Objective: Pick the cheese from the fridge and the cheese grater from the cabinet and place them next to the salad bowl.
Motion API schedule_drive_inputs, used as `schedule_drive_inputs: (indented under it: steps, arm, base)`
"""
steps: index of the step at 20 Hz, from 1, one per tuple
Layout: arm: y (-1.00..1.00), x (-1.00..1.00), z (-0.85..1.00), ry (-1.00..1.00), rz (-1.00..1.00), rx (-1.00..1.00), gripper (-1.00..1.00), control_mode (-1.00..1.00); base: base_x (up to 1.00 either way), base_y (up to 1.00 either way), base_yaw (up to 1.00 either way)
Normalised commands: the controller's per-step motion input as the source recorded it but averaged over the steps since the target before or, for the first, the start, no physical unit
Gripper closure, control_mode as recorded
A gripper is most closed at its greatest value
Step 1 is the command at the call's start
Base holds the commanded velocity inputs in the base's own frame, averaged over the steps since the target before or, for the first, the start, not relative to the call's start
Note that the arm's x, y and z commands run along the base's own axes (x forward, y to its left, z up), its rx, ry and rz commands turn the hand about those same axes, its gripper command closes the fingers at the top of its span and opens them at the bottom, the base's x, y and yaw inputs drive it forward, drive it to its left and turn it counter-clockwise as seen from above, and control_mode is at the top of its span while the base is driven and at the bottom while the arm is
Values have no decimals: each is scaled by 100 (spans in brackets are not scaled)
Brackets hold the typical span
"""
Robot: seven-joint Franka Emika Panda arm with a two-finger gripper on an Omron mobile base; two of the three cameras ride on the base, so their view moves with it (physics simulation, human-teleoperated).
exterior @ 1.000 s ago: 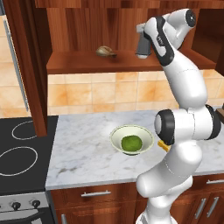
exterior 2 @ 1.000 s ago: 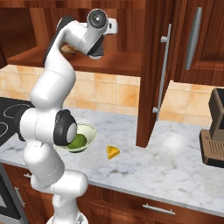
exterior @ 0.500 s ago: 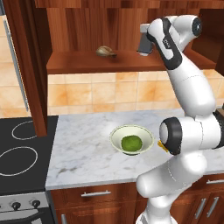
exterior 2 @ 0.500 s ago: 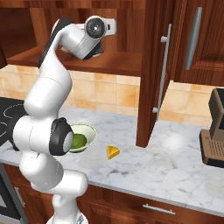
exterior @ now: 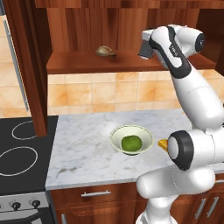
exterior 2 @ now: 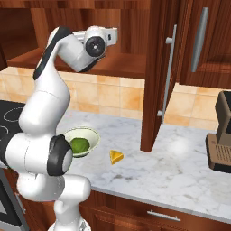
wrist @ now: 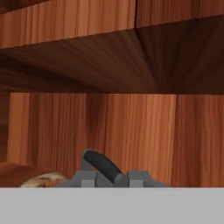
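Note:
My gripper is inside the reddish-brown cabinet, shut on the cheese grater, a dark grey box mostly hidden behind my wrist. In the hand view its black handle sits right at the gripper, with the cabinet's back wall behind. The salad bowl with its green ball stands on the marble counter below, also in the right base view. The cheese, a small yellow wedge, lies on the counter just right of the bowl; its tip peeks from behind my arm. The fridge is out of view.
A brown rounded lump rests on the shelf left of the grater. An open cabinet door with a bar handle hangs over the counter at right. A black stovetop lies at left, and a coffee machine at far right.
The upper arm has swung down and to the right, and the hand with the grater has shifted slightly right and down above the shelf. Bowl and cheese have not moved.

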Motion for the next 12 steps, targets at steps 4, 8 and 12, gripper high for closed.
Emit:
schedule_drive_inputs:
  steps: [4,8,12]
  arm:
    - [21,-100,0,0,0,0,100,-100]
    - [13,-100,19,1,0,3,100,-100]
    - [7,-100,39,9,0,6,100,-100]
  base:
    - [0,0,0]
    - [0,0,0]
    - [0,0,0]
